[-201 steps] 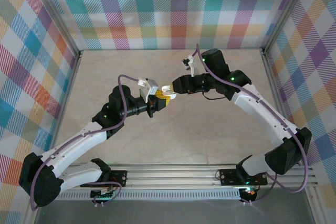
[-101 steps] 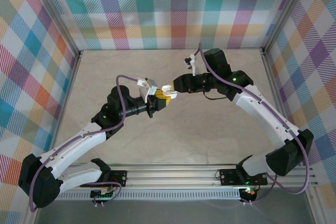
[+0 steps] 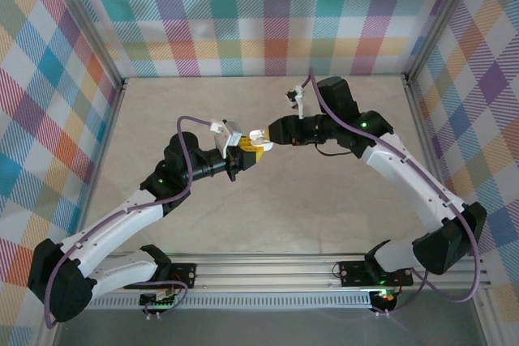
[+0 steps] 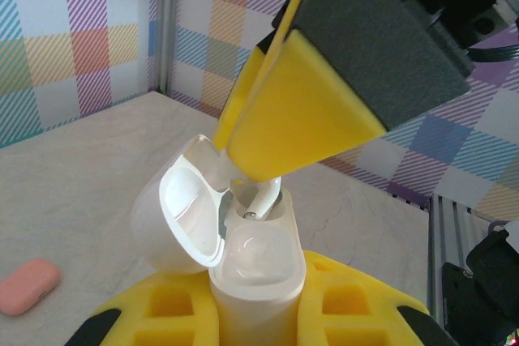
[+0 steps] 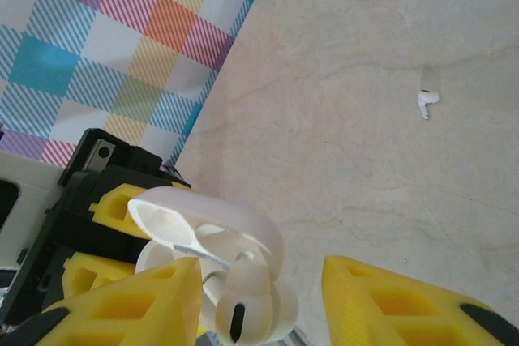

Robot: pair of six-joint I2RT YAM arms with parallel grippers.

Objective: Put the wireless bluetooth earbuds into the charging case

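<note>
The left gripper (image 3: 246, 154) clenches the slick-looking white charging case (image 4: 258, 281), lid open. The right gripper (image 5: 261, 283), jaws released, straddles a tiny, light earbud (image 5: 241, 289); I'd pinch its bulb.

A table (image 3: 324, 200) with a pale beige, faintly marbled top spreads across the middle of the overhead view. Three plaid walls enclose it: a back wall (image 3: 259, 14), a left wall (image 3: 40, 119) and a right wall (image 3: 478, 119), all checked in pink, orange, teal, blue, purple and yellow on white. Bare metal posts (image 3: 93, 30) run along the corners where the walls meet. A ribbed metal rail (image 3: 268, 277) lies across the near edge. From the left wrist, the tabletop (image 4: 73, 176) meets a plaid wall (image 4: 73, 46) beside a post (image 4: 162, 30). From the right wrist, the veined tabletop (image 5: 389, 79) borders the plaid wall (image 5: 122, 30).
</note>
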